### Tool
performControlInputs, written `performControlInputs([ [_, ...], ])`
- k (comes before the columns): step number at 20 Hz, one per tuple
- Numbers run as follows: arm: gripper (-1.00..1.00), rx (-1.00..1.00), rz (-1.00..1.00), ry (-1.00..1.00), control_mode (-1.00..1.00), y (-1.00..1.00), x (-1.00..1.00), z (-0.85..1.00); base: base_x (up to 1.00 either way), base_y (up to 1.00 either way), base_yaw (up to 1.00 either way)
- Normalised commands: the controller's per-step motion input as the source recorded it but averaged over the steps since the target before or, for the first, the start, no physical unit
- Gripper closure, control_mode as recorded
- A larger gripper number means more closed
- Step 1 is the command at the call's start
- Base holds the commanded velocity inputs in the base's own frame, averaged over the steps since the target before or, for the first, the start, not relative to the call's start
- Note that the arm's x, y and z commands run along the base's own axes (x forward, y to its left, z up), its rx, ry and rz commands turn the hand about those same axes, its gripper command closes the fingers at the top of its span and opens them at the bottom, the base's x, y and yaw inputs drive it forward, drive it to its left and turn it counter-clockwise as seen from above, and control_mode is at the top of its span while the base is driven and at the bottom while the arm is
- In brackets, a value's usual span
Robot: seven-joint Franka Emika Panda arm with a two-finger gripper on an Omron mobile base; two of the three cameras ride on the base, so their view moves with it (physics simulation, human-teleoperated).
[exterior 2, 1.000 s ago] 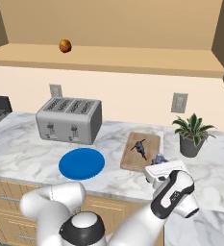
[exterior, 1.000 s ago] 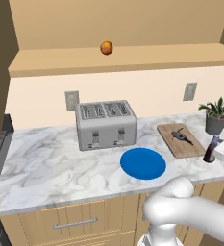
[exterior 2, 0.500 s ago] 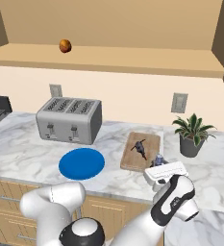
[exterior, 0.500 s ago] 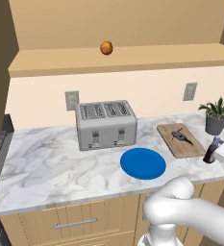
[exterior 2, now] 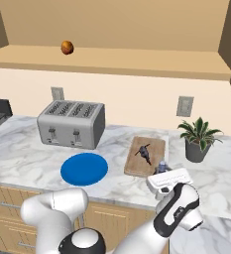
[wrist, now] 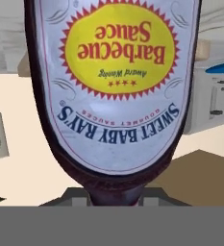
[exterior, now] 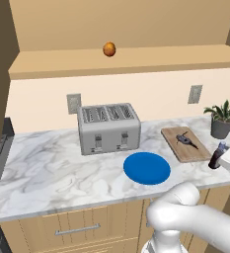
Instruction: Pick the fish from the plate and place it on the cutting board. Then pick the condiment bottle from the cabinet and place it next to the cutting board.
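Note:
The dark grey fish (exterior: 185,140) (exterior 2: 144,153) lies on the wooden cutting board (exterior: 178,152) (exterior 2: 136,165). The blue plate (exterior: 147,168) (exterior 2: 84,168) is bare, left of the board. My gripper (exterior: 224,157) (exterior 2: 162,171) is shut on the condiment bottle (exterior: 216,158) (exterior 2: 161,164) (wrist: 114,86). The bottle stands upright, low over the counter just right of the board's front corner. I cannot tell whether its base touches the marble. In the hand view its yellow label reads upside down. The tan cabinet shelf (exterior: 151,60) (exterior 2: 137,59) runs along the wall above.
A round orange fruit (exterior: 109,49) (exterior 2: 67,47) rests on the shelf. A steel toaster (exterior: 108,128) (exterior 2: 71,124) stands behind the plate. A potted plant (exterior: 222,119) (exterior 2: 197,140) sits right of the board, close behind the bottle. The counter's front edge is near my hand.
My gripper and the bottle have sunk slightly toward the counter beside the board. Everything else is as before.

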Motion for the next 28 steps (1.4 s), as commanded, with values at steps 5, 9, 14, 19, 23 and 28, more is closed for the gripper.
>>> performControlInputs([
  [5, 1.00, 0.00, 0.00, 0.00, -1.00, 0.07, 0.00, -0.33, 0.00, 0.00, 0.00],
  [9, 1.00, 0.00, 0.00, 0.00, -1.00, 0.06, 0.00, -0.33, 0.00, 0.00, 0.00],
  [14, -1.00, 0.00, 0.00, 0.00, -1.00, 0.13, 0.00, -0.38, 0.00, 0.00, 0.00],
  [19, -1.00, 0.00, 0.00, 0.00, -1.00, 0.08, 0.00, -0.39, 0.00, 0.00, 0.00],
  [23, -1.00, 0.00, 0.00, 0.00, -1.00, 0.05, -0.01, -0.41, 0.00, 0.00, 0.00],
  [28, -1.00, 0.00, 0.00, -0.02, -1.00, 0.05, -0.07, -0.29, 0.00, 0.00, 0.00],
])
